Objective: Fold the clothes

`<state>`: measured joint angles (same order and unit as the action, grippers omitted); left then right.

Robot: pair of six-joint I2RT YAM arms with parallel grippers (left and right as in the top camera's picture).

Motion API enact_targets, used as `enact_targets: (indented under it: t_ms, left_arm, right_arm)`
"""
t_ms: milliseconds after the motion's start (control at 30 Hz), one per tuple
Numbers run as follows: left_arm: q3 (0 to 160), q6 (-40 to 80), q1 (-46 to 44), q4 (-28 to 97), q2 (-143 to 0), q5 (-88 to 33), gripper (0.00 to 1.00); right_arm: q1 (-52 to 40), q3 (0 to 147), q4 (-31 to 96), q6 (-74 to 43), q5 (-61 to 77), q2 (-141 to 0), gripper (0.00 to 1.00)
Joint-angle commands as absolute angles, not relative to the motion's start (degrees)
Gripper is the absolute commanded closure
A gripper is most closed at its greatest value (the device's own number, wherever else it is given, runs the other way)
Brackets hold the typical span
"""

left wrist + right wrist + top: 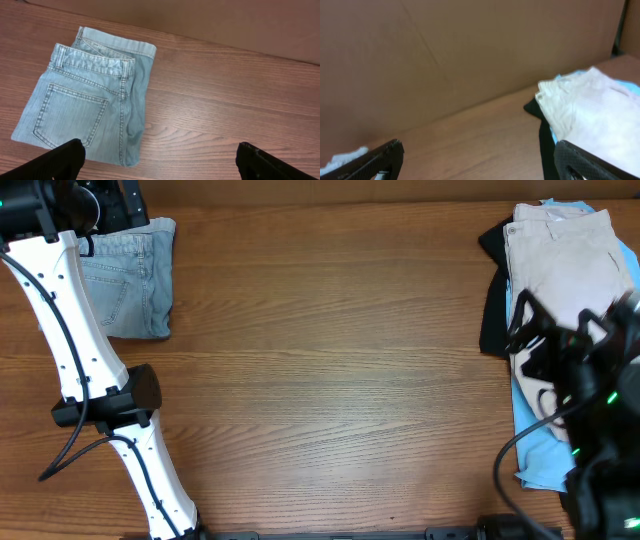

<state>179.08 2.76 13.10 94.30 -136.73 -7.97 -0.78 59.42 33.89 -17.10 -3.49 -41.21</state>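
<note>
The light-blue denim shorts (130,280) lie folded at the table's far left; in the left wrist view (85,100) the back pocket, waistband and a hem show. My left gripper (160,162) is open and empty, hovering high above and in front of them. A pile of clothes sits at the right: a beige garment (565,260) on top, a black one (494,300) and a sky-blue one (540,450) under it. In the right wrist view the beige garment (590,110) lies at right. My right gripper (480,160) is open and empty above the pile's near end.
The wooden table (340,380) stretches between the shorts and the pile. A brown cardboard wall (470,55) stands behind the table. My left arm's white links (80,350) cross the table's left side, and cables hang by the right arm (580,390).
</note>
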Motion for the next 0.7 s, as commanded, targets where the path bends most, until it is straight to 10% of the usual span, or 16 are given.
enact_targets:
  t_ms: [0, 667]
  left_arm:
    - [179.63, 1.87, 13.10, 94.26, -135.63, -8.58, 0.00]
    - [179.63, 1.89, 13.10, 94.26, -135.63, -8.58, 0.00]
  right_arm:
    - [-0.56, 46.30, 27.88, -16.69, -4.21, -33.34, 0.00]
    - [-0.56, 6.22, 12.93, -16.64, -4.03, -1.17, 0.00]
